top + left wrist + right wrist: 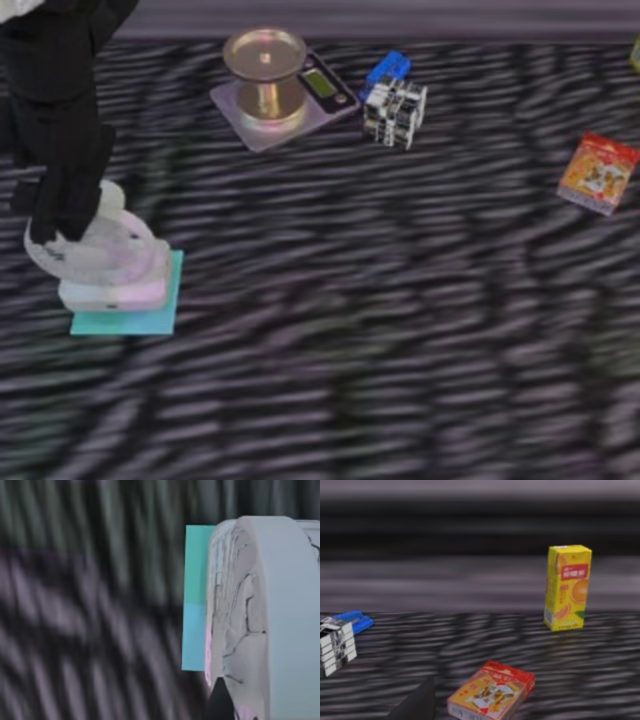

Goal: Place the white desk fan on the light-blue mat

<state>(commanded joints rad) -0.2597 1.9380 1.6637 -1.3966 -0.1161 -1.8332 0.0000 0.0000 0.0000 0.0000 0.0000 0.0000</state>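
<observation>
White desk fan [110,262] on light-blue mat [160,322]

Left arm [55,110]: a matte black, blocky body built of stacked, rounded segments, widest toward the top view's upper edge and narrowing downward. A white patch shows at the top-left corner of that view. No cables, screws or markings can be made out on the dark casing. Left tool [45,225]: black, the same finish as the arm. In the left wrist view, 1 dark, tapered finger [220,705] shows. In the right wrist view, 1 dark wedge-shaped finger [417,702] of the right tool shows.
</observation>
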